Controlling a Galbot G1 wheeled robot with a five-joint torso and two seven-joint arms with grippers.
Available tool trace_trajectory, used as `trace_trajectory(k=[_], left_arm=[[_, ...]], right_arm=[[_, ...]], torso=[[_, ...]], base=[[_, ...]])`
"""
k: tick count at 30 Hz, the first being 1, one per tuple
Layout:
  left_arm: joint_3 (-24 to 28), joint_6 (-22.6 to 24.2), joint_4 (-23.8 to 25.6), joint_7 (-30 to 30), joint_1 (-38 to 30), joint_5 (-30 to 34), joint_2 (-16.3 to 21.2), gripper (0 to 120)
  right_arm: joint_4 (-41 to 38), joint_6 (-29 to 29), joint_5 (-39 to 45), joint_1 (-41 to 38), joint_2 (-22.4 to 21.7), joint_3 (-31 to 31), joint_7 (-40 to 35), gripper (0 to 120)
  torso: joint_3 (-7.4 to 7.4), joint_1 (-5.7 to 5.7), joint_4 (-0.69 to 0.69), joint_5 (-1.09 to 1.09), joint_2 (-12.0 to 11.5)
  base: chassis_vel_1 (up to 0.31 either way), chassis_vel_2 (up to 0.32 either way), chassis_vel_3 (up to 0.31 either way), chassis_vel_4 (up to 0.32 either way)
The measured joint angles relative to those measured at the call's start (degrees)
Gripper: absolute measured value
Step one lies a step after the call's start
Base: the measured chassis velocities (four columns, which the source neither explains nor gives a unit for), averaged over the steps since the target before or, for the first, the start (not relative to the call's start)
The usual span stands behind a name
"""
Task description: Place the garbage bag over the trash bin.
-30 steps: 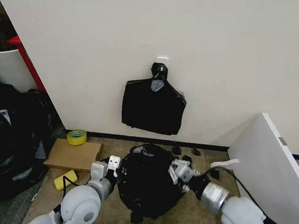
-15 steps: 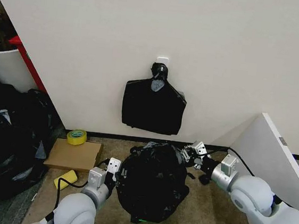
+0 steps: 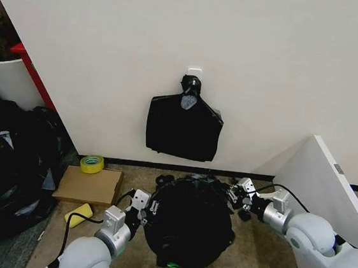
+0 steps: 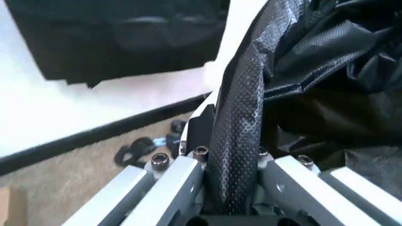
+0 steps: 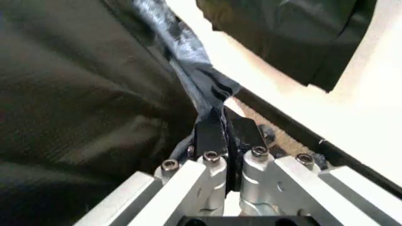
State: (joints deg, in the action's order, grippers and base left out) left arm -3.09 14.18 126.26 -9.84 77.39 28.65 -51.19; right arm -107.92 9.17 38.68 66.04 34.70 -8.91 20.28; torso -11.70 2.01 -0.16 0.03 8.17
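Against the pale wall, the garbage bag drapes the hidden bin below the knotted bag bundle, left gripper and right gripper pinching opposite hems; thin, limp, probably slippery, best held there.

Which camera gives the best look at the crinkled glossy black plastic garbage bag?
The head view: the crinkled glossy black plastic garbage bag shows whole there, between the left gripper and right gripper. The left wrist view shows a pinched strip; the right wrist view shows a pinched fold.
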Motion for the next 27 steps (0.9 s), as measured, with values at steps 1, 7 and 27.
trace_trajectory(k=[1, 7, 27], left_arm=[[0.01, -0.40, 0.08, 0.34, 0.06, -0.05, 0.14, 1], [0.03, -1.28, 0.11, 1.14, 0.39, -0.01, 0.68, 1], [-2.44, 6.36, -1.29, -9.42, -2.65, 20.18, -2.32, 1]], right_arm=[[0.30, -0.25, -0.40, 0.23, 0.22, 0.02, 0.37, 0], [1.49, -1.42, -1.95, 1.72, 1.18, -0.18, 1.05, 0], [0.62, -1.53, 4.54, 8.35, 4.09, -5.48, -6.59, 45]], torso=[[0.00, 0.00, 0.00, 0.01, 0.00], [0.00, 0.00, 0.02, 0.01, 0.00], [0.00, 0.00, 0.01, -0.01, 0.00]], base=[[0.000, 0.000, 0.000, 0.000], [0.000, 0.000, 0.000, 0.000], [0.000, 0.000, 0.000, 0.000]])
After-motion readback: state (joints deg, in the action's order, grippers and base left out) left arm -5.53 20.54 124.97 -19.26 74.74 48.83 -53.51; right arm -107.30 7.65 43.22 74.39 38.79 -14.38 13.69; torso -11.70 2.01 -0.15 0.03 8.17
